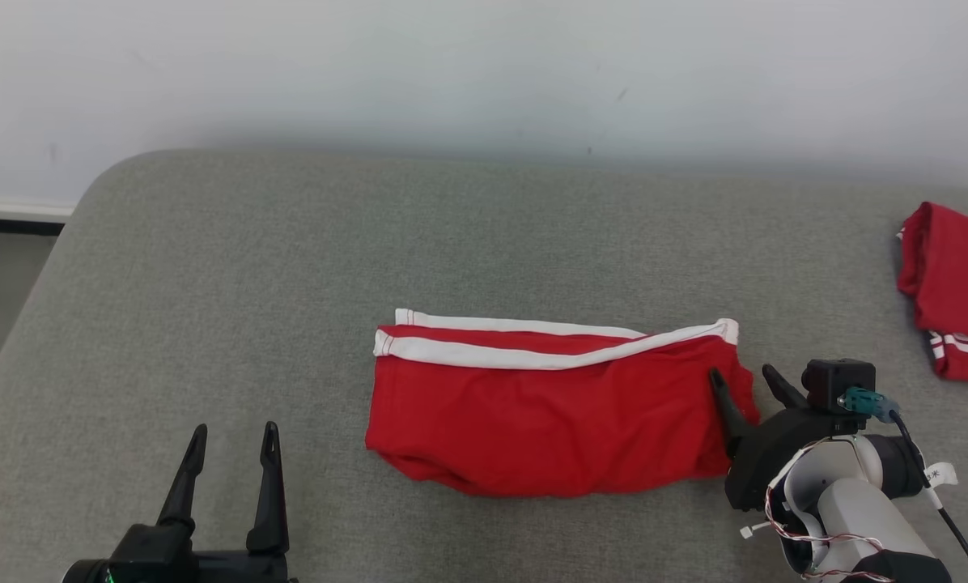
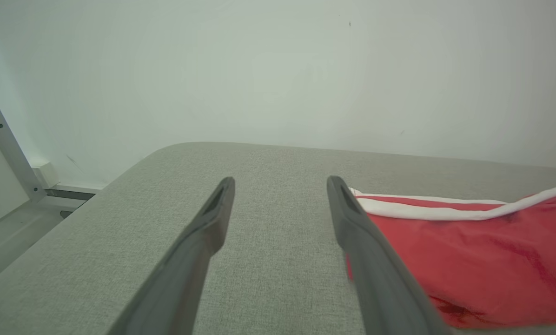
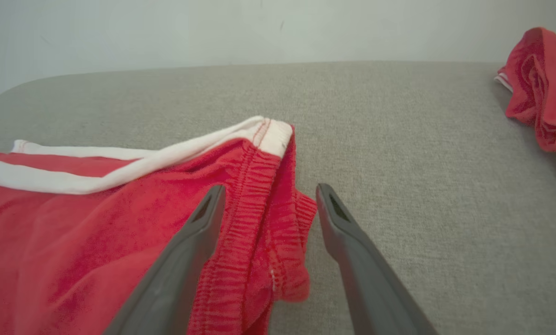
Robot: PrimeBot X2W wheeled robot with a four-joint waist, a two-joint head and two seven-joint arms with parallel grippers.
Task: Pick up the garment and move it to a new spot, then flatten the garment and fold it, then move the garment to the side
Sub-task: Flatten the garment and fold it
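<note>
Folded red garment lies mid grey surface. R gripper, jaws wide, straddles its 3 o'clock hem, prob. to grab & shift it aside. L gripper, also wide, waits at 8 o'clock, apart.

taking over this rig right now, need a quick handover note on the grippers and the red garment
Left gripper: open and empty, over the grey fabric-covered table, left of the garment and apart from it.
Right gripper: open, fingers astride the garment's elastic right edge, not closed on it.
Red garment with white stripes: lies mid-table, apparently folded into a compact rectangle.
Second red garment with white trim: bunched at the table's far right.
Done, by the look of it: flattening and folding.
Left: grip the folded garment and move it to the side.
</note>
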